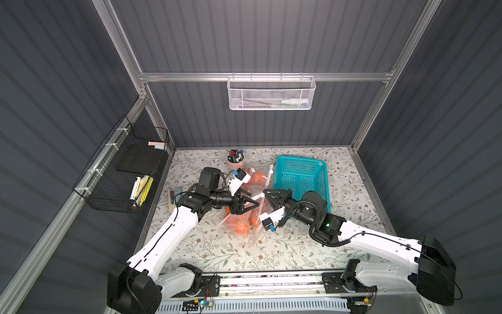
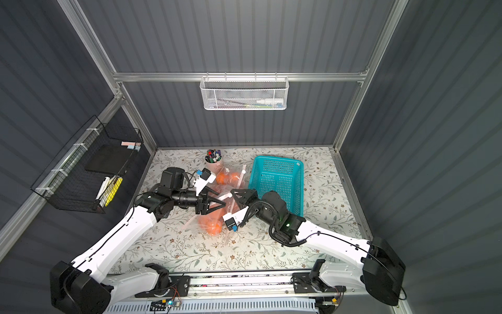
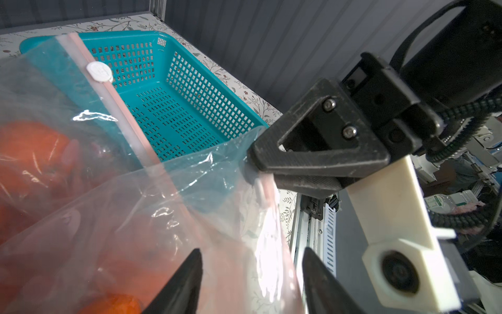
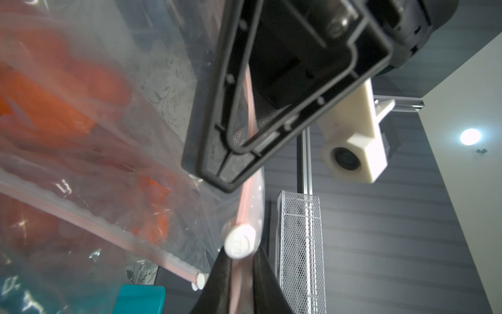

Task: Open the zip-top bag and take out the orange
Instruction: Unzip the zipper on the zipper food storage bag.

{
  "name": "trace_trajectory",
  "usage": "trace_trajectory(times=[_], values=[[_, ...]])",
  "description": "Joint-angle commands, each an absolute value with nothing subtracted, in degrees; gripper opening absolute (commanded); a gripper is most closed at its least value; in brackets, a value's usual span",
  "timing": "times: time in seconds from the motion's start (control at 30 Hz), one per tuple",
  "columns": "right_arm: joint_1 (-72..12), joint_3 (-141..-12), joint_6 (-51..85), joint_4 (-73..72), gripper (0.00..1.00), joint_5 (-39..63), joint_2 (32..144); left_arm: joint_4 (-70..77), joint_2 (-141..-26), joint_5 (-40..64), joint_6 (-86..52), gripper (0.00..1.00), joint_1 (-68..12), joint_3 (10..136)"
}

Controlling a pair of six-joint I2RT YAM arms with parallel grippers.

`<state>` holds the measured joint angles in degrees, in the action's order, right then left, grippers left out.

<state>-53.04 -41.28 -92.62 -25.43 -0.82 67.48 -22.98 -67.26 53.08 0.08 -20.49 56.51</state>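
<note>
At the zip strip: right gripper [image 4: 241,274] clamped on the zip-top bag [image 3: 135,217] (white slider [image 4: 240,243] just beside) — left gripper [image 3: 252,271] fingers spread apart; oranges [image 3: 30,146] inside.

We log orange oranges [image 1: 240,229] in clear bag [image 3: 176,212], pink zip strip [image 3: 127,114], white slider [image 3: 99,71]; teal perforated basket [image 1: 298,158]; cream tabletop [image 1: 217,252] with grey-green leaf and brown flower print; pink cup [image 1: 233,164], multicoloured pens [image 1: 235,155].

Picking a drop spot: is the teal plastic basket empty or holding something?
Empty where visible: the teal perforated plastic basket shows only bare floor; the right arm hides a corner.
</note>
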Motion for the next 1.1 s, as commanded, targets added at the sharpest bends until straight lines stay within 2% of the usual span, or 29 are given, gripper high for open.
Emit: trace_trajectory(times=[0.0, 0.1, 0.17, 0.47, 0.6, 0.83, 1.07], values=[[-53.3, -44.8, -87.6, -16.5, 0.08, 0.3, 64.9, -24.1, -65.1, 50.4, 0.0, 0.87, -20.5, 59.5], [-53.3, -51.5, -75.6, -0.1, 0.1, 2.5, 63.4, -25.3, -63.2, 44.4, -0.2, 0.96, -20.5, 61.3], [-53.0, -57.5, -66.9, 9.2, 0.07, 3.6, 64.7, -25.5, -62.4, 40.5, 0.6, 0.97, -20.5, 62.7], [-45.9, -81.5, -49.1, 44.1, 0.1, 28.1, 79.2, -27.8, -60.9, 34.8, 12.5, 0.99, -20.6, 65.8], [-45.1, -87.2, -44.9, 49.8, 0.06, 32.2, 84.4, -27.2, -62.3, 33.5, 14.4, 0.96, -20.7, 66.3], [-41.6, -92.8, -38.5, 53.7, 0.07, 39.8, 89.3, -27.6, -63.3, 29.9, 16.0, 0.86, -23.8, 64.8], [-38.3, -94.2, -34.3, 53.5, 0.06, 46.6, 92.0, -26.6, -59.8, 31.7, 17.2, 0.9, -24.1, 62.8]])
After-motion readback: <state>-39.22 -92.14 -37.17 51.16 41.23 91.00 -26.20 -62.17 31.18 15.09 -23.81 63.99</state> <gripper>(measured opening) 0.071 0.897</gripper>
